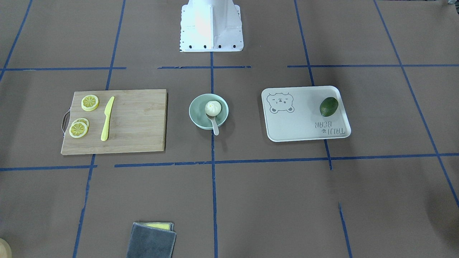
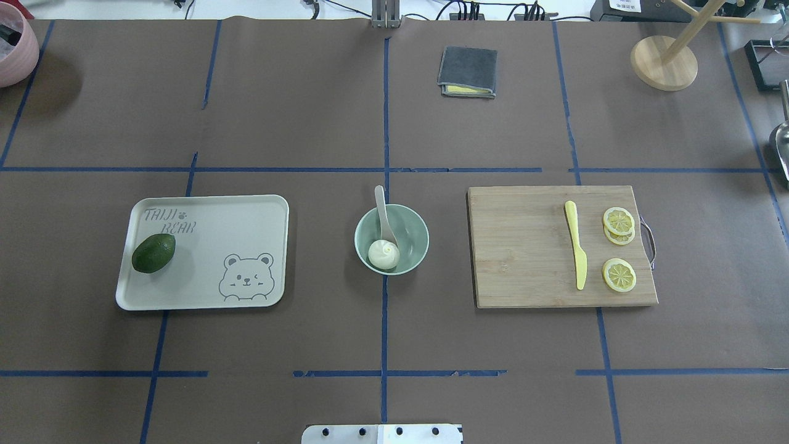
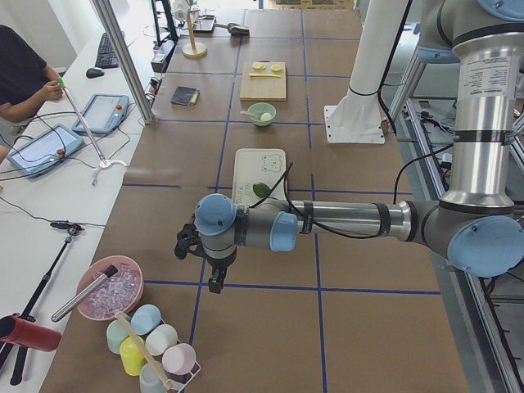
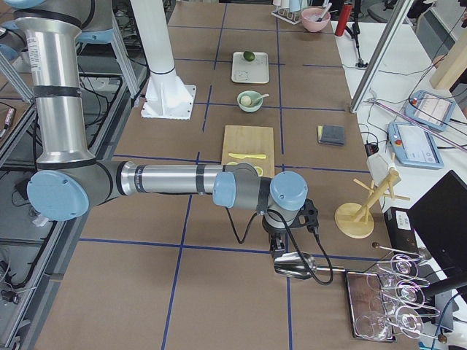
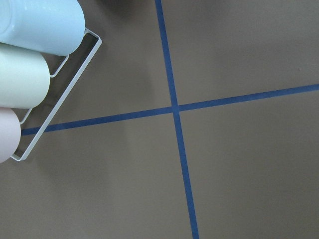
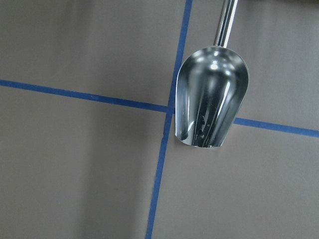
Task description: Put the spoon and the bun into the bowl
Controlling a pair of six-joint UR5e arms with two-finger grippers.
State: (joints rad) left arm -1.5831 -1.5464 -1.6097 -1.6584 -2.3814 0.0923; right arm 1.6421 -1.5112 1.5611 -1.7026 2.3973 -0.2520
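Note:
The pale mint-green bowl (image 1: 196,107) stands at the table's middle, also in the overhead view (image 2: 414,232). The white bun (image 1: 213,108) (image 2: 383,254) lies inside it. The off-white spoon (image 1: 215,127) (image 2: 381,209) rests in the bowl with its scoop by the bun and its handle over the rim. My left gripper (image 3: 213,278) hangs over the table's left end, far from the bowl. My right gripper (image 4: 278,245) hangs over the right end. Each shows only in a side view, so I cannot tell whether it is open or shut.
A wooden board (image 2: 530,246) holds a yellow knife (image 2: 577,253) and lemon slices (image 2: 618,274). A white bear-print tray (image 2: 246,222) holds an avocado (image 2: 153,253). A grey cloth (image 2: 468,71) lies far. A metal scoop (image 6: 212,102) lies below the right wrist; cups (image 5: 35,25) lie by the left.

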